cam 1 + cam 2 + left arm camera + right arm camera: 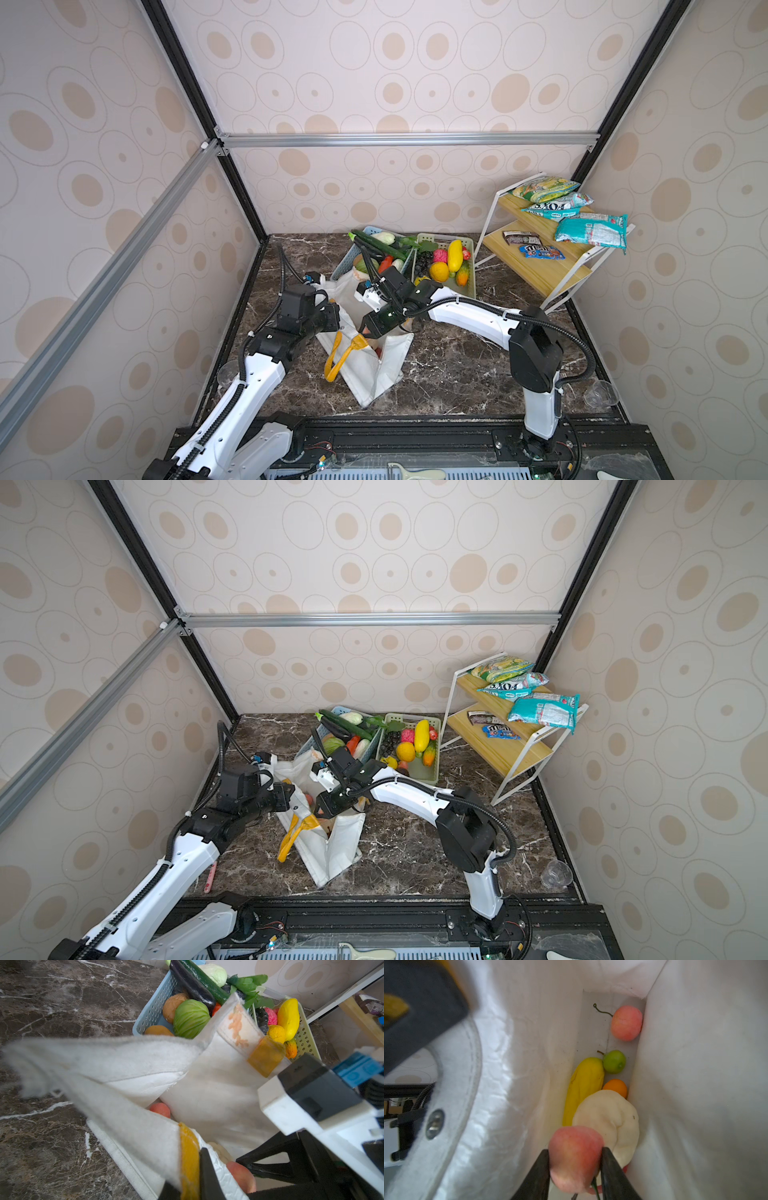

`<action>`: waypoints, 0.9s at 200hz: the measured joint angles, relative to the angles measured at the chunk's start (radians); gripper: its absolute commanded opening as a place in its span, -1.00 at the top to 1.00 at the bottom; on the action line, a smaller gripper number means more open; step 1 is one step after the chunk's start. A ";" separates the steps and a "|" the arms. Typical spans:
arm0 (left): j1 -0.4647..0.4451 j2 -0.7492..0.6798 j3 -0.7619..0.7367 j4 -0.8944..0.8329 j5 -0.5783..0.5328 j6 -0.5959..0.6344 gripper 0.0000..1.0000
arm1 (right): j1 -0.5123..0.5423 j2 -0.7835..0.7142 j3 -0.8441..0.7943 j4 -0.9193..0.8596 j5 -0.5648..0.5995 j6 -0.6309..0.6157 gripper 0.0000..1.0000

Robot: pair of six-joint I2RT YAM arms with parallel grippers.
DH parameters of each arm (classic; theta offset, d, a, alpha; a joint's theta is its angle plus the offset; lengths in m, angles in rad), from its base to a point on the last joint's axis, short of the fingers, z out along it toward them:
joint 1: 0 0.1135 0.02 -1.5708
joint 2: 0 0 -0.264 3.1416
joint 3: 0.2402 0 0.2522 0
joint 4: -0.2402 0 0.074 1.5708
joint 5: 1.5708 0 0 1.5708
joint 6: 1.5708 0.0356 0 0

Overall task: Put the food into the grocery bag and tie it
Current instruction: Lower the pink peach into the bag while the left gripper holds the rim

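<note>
Right gripper (575, 1150), black jaws part-spread, pinches a glossy pink-red peach (575, 1165) inside the grocery bag (376, 374), a soft white fabric tote open on the marble table (457, 365). Left gripper (192, 1167), jaws pressed together, clamps its rim at an orange tab (188, 1142). Inside lie a yellow banana (583, 1088), cream fruit (609, 1122), pink apple (626, 1023), green lime (614, 1061) and small orange (615, 1087).

Left arm (253, 382) and right arm (473, 318): white shells, black joints, black ribbed conduit (214, 428). Right gripper (575, 1150): black jaws, white block (291, 1111) and blue connector (357, 1069) behind them.
</note>
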 measured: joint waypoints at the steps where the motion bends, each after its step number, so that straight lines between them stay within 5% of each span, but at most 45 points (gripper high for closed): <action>1: 0.000 0.000 0.000 0.000 0.000 0.000 1.00 | 0.000 0.000 0.000 0.000 0.000 -0.002 0.23; 103: 0.000 0.000 0.000 0.004 0.000 0.000 1.00 | 0.041 0.109 0.071 -0.003 0.073 -0.134 0.21; 180: 0.000 0.000 0.000 0.006 0.000 0.000 1.00 | 0.045 0.159 0.122 -0.010 0.167 -0.144 0.00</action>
